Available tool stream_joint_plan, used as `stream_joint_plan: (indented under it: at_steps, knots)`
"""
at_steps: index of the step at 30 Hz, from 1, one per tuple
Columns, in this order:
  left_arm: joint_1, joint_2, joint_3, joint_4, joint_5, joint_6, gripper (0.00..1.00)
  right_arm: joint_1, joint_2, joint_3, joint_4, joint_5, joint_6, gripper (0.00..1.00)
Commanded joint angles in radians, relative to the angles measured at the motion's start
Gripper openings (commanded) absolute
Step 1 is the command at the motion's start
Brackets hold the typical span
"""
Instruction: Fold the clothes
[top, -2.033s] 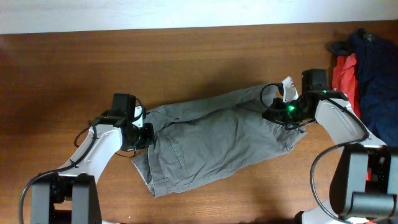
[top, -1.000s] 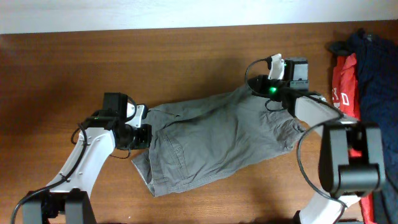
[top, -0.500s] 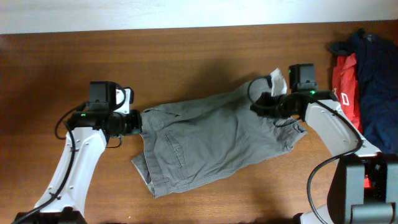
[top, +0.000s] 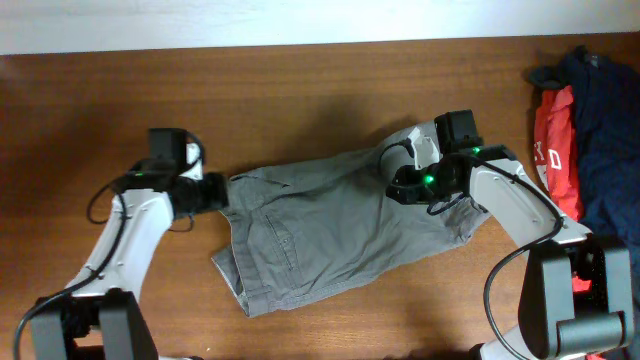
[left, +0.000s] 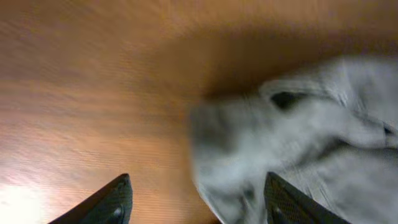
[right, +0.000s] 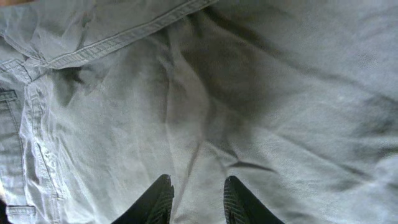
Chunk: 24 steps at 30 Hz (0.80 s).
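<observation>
Left tool (left: 196, 183) jaws wide apart; right tool (right: 198, 185) jaws slightly parted.

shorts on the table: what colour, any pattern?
The shorts are plain grey-olive, no pattern; the right wrist view shows it best.

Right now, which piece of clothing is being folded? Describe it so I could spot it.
On the brown wooden table, look at the middle. The shorts lie spread there. They are plain grey-olive, unlike the red garment and navy-blue garments piled at the right edge.
</observation>
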Motion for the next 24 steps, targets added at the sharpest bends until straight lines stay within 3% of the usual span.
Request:
stream_joint_plan:
  at_steps: [1, 6, 11, 14, 18, 24]
  knots:
    - [0.02, 0.029, 0.003, 0.04, 0.048, 0.066, 0.68, -0.002, 0.001, 0.001, 0.002, 0.013, -0.014, 0.33]
    - [0.015, 0.109, 0.003, 0.086, 0.128, 0.189, 0.67, -0.001, 0.001, 0.001, 0.0, 0.013, -0.013, 0.34]
    - [0.015, 0.159, 0.003, 0.106, 0.177, 0.329, 0.49, -0.001, 0.001, 0.001, -0.002, 0.013, -0.014, 0.33]
    - [0.016, 0.162, 0.003, 0.149, 0.177, 0.334, 0.46, -0.001, 0.001, 0.001, -0.002, 0.013, -0.014, 0.33]
    - [0.016, 0.159, 0.016, 0.169, 0.177, 0.33, 0.0, -0.007, 0.001, 0.001, 0.004, 0.013, -0.014, 0.33]
    - [0.016, 0.122, 0.091, 0.073, 0.177, 0.33, 0.0, -0.062, 0.001, 0.038, 0.037, 0.0, -0.013, 0.33]
